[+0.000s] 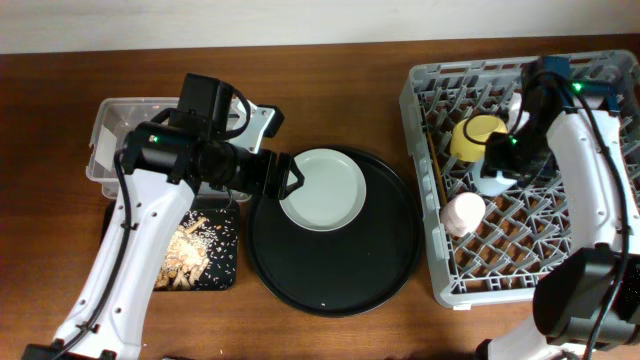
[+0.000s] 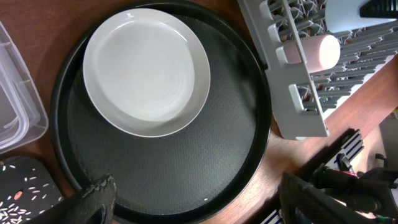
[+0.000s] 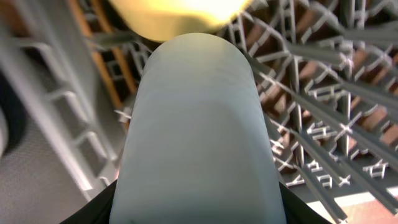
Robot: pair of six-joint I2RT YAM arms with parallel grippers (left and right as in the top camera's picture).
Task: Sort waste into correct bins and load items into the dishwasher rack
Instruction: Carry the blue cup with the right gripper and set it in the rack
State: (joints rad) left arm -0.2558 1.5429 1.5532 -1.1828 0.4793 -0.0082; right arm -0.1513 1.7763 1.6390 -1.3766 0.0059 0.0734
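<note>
The pale plate (image 1: 322, 188) (image 2: 146, 70) lies on a round black tray (image 1: 335, 262). My left gripper (image 1: 292, 181) (image 2: 199, 205) hovers open at the plate's left edge, with nothing between its fingers. At the right stands the grey dishwasher rack (image 1: 440, 275) (image 2: 298, 106). In it are the yellow bowl (image 1: 478, 135), the pink cup (image 1: 462, 213) (image 2: 320, 51) on its side, and thin wooden chopsticks (image 1: 437, 165) along the left wall. My right gripper (image 1: 498, 172) is shut on the light-blue cup (image 1: 490, 183) (image 3: 199, 130), low over the rack beside the bowl. Food scraps (image 1: 190, 250) lie in the shallow black tray (image 1: 225, 275).
The clear plastic box (image 1: 112, 140) (image 2: 18, 106) stands at the back left, partly under my left arm. The round black tray's rim nearly meets the rack's left wall. Bare wooden table shows behind the tray and in front of it.
</note>
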